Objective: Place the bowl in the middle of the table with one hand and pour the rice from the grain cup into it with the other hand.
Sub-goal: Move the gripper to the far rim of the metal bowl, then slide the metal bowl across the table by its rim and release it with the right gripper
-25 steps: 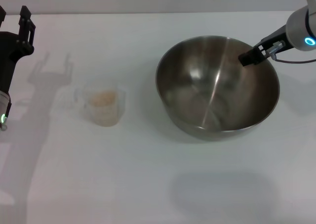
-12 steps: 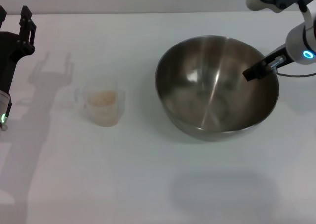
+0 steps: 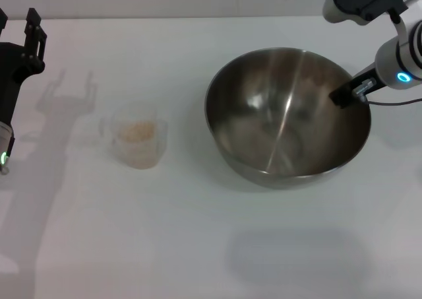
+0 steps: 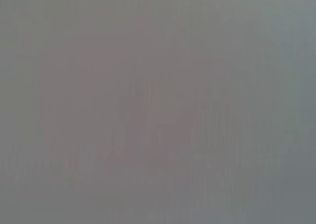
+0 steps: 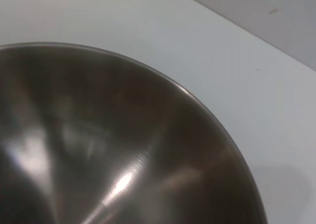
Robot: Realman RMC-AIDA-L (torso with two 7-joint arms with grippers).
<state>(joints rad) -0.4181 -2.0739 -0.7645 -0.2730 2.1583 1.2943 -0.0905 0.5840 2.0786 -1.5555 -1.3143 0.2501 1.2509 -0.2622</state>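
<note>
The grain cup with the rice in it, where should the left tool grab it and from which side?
Grip the grain cup around its clear body, coming in level from the robot's left, where the left tool waits. It stands upright on the table with rice inside, so a side grip keeps it level. Its small handle faces that side. The bowl blocks the other.

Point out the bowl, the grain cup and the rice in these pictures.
bowl (image 3: 264, 124): head view, shiny inner wall.
grain cup (image 3: 155, 155): head view, clear side wall.
rice (image 3: 136, 132): head view, top of the pale grains.
</note>
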